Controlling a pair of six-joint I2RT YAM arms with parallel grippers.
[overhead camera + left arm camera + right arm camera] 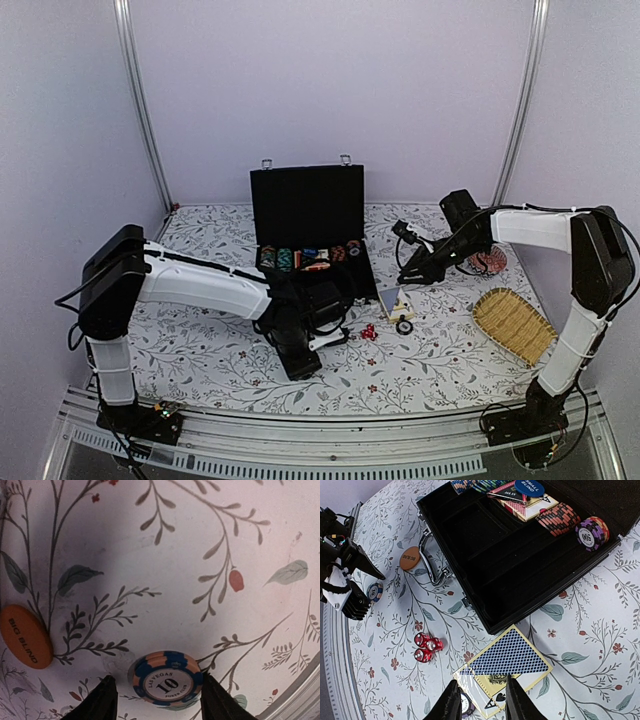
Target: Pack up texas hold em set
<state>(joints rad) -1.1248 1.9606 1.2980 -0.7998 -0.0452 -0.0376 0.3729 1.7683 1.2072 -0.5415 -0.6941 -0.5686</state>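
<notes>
From the top, your black case (308,205) stands open at the back middle of the flowered cloth (220,350), with chips (300,258) racked along its tray. The red dice (368,332) lie in front of it, between the 2 arms.

On the left wrist, your left gripper (156,680) has its fingers apart. They straddle a blue 10 chip (167,681) lying flat, with the orange Big Blind disc (25,636) off to one side.

On the right wrist, your right gripper (482,702) hovers part open over the card pack (512,655), which sits just beside the case's front edge.
</notes>
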